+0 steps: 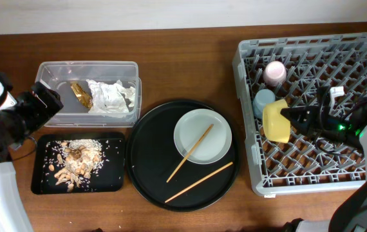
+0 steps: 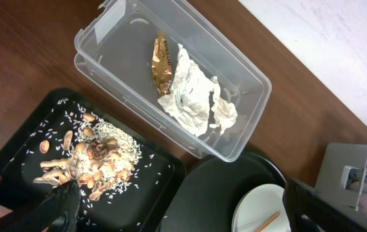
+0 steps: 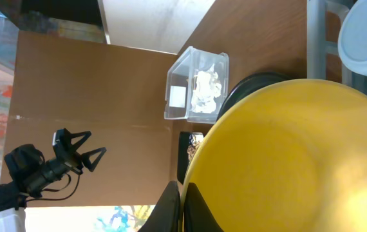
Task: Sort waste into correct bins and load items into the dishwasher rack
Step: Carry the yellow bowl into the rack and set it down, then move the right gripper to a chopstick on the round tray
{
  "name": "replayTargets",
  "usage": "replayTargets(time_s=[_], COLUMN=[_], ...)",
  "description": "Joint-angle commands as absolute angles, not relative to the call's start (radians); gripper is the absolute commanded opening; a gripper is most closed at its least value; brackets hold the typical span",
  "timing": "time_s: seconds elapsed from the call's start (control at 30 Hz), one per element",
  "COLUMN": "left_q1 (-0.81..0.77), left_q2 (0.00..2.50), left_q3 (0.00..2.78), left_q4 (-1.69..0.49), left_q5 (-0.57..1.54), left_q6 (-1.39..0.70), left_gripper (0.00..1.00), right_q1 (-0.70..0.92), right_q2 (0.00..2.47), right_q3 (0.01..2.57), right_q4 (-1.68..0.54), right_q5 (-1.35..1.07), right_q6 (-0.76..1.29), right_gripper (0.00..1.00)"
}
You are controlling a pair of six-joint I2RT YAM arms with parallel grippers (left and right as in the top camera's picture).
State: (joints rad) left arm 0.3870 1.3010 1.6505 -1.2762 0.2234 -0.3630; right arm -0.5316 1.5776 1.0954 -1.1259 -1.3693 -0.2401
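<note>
My right gripper point(image 1: 294, 116) point(image 3: 181, 207) is shut on the rim of the yellow bowl point(image 1: 275, 120) point(image 3: 286, 161), which stands on edge in the grey dishwasher rack point(image 1: 312, 188). The pink cup point(image 1: 274, 72) and the light-blue cup point(image 1: 263, 100) sit in the rack beside it. The plate point(image 1: 203, 136) lies on the round black tray point(image 1: 148, 161) with one chopstick point(image 1: 190, 153) across it and the other point(image 1: 199, 182) beside it. My left gripper point(image 1: 45, 100) point(image 2: 187, 212) is open and empty above the bins. The clear box point(image 1: 87, 66) holds the napkin point(image 1: 111, 95) and the wrapper point(image 1: 80, 95). The shallow black tray point(image 1: 109, 182) holds the food scraps point(image 1: 74, 161).
The rack fills the right side of the brown table, close to the round tray's right edge. The clear box and the shallow black tray lie one behind the other at the left, close to the round tray. My left arm hangs over the table's left edge.
</note>
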Motion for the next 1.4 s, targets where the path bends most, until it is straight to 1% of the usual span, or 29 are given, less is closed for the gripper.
replayTargets(time_s=[0.0,0.07,0.23,0.37,0.6,0.73,0.77,0.8,0.83,0.9,0.93,0.97,1.1,1.17,1.27,1.37], left_q1=[0.391,0.391,0.391,0.391,0.391,0.391,0.391,0.391,0.391,0.391,0.391,0.391,0.391,0.391,0.391,0.391], left_q2=[1.300,1.300,1.300,1.300,1.300,1.300,1.300,1.300,1.300,1.300,1.300,1.300,1.300,1.300,1.300,1.300], left_q3=[1.654,1.654,1.654,1.654,1.654,1.654,1.654,1.654,1.654,1.654,1.654,1.654,1.654,1.654,1.654,1.654], left_q4=[-1.277,-1.277,-1.277,-1.277,-1.277,-1.277,-1.277,-1.277,-1.277,-1.277,-1.277,-1.277,-1.277,-1.277,-1.277,-1.277], left_q5=[0.220,0.220,0.220,0.220,0.220,0.220,0.220,0.220,0.220,0.220,0.220,0.220,0.220,0.220,0.220,0.220], left_q6=[-0.366,-0.366,-0.366,-0.366,-0.366,-0.366,-0.366,-0.366,-0.366,-0.366,-0.366,-0.366,-0.366,-0.366,-0.366,-0.366], left_gripper=[0.99,0.99,0.99,0.99,0.99,0.99,0.99,0.99,0.99,0.99,0.99,0.99,0.99,0.99,0.99,0.99], right_q1=[-0.535,-0.535,-0.534,-0.534,-0.535,-0.552,-0.558,-0.572,-0.585,-0.611,-0.631,-0.651,-0.715,-0.734,-0.732,-0.702], right_q2=[1.584,1.584,1.584,1.584,1.613,1.615,1.615,1.615,1.615,1.615,1.615,1.615,1.615,1.615,1.615,1.615], right_q3=[1.070,1.039,1.000,0.997,0.918,0.919,0.919,0.919,0.919,0.919,0.919,0.920,0.961,1.022,1.132,1.263], right_q4=[-1.116,-1.103,-1.074,-1.067,-1.003,-0.925,-0.925,-0.925,-0.925,-0.926,-0.925,-0.919,-0.904,-0.904,-0.927,-1.069], right_q5=[-1.365,-1.372,-1.518,-1.509,-1.511,-1.464,-1.454,-1.454,-1.454,-1.443,-1.411,-1.380,-1.341,-1.281,-1.106,-0.928], right_q6=[-0.258,-0.258,-0.258,-0.258,-0.258,-0.257,-0.257,-0.257,-0.257,-0.257,-0.257,-0.257,-0.229,-0.163,-0.065,-0.066], right_gripper=[0.04,0.04,0.04,0.04,0.04,0.05,0.08,0.15,0.28,0.49,0.82,0.99,0.98,0.98,0.99,0.99])
